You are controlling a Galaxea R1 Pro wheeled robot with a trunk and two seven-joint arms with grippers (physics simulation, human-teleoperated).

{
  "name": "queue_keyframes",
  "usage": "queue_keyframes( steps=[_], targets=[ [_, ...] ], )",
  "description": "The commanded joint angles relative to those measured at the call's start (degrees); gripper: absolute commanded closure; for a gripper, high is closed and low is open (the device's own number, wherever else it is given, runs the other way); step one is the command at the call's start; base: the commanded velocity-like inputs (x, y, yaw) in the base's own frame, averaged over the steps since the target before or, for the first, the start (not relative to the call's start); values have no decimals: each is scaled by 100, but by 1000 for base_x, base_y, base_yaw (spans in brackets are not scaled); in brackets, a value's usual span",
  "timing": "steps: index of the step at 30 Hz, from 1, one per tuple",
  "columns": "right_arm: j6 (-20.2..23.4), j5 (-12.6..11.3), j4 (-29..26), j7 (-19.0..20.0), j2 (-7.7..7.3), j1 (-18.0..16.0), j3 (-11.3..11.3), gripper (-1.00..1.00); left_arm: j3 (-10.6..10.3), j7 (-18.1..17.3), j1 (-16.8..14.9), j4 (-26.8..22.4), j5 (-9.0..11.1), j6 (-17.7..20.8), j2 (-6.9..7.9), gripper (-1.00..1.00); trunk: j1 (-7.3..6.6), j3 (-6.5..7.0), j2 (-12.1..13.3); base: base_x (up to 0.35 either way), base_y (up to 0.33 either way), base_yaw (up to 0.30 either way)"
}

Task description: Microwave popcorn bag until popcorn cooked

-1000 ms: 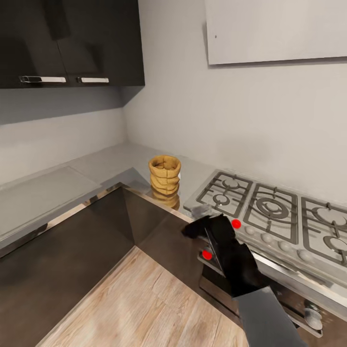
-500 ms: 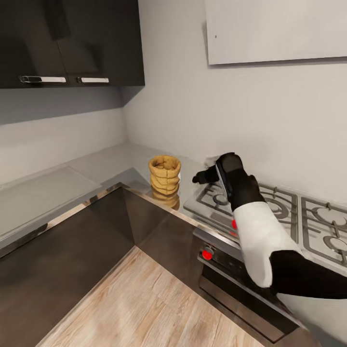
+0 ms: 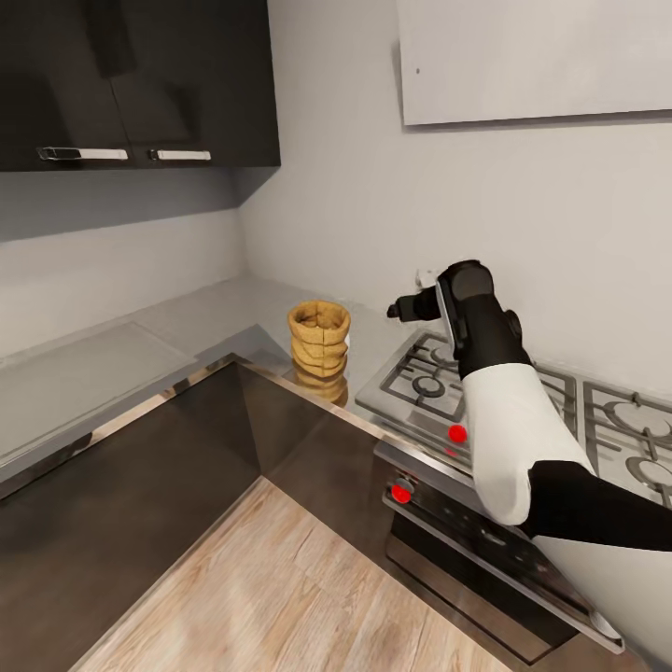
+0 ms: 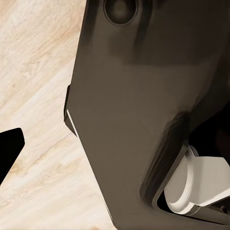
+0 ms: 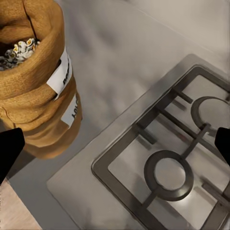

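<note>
— What do we see from the head camera?

— We see the popcorn bag [image 3: 319, 338] standing upright on the countertop [image 3: 201, 322] close to its front edge, in the corner of the kitchen, just beside the gas hob [image 3: 523, 401]. Our right gripper [image 3: 407, 307] hangs above the hob's near burner, apart from the bag and pointing towards it. It carries nothing, though we cannot tell from here how wide the fingers stand. Black wall cabinets [image 3: 135, 84] hang above.

— And the left wrist camera?

— We see a dark panel [image 4: 143, 96] over the pale wood floor [image 4: 33, 72], and one black fingertip [image 4: 9, 148] at the edge. We cannot tell how far that gripper is parted.

— The right wrist camera?

— We see the bag [image 5: 36, 81] with pale popcorn [image 5: 17, 50] inside its rolled rim and white labels on its side, next to the hob's grate [image 5: 167, 158]. Our two fingertips [image 5: 9, 148] sit at opposite edges, spread wide and empty.
</note>
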Motion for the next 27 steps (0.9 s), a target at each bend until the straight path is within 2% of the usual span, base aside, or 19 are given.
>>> queue_keyframes(
  steps=[1,11,23,27],
  targets=[
    [13,57,-7,63,7,-5,-23,-100,3,15,0,-4,18,-13,-2,-100,0,-6,-4,0,0,0],
    [13,82,-92,-42,7,-5,-32,-100,3,15,0,-4,18,-11,-2,-100,0,-6,-4,0,0,12],
    [13,84,-89,-61,7,-5,-33,-100,3,15,0,-6,18,-15,-2,-100,0,-6,-4,0,0,260],
    [13,80,-76,-61,7,-5,-69,-100,-11,2,0,-5,8,-8,-2,-100,0,-6,-4,5,0,80]
  ],
)
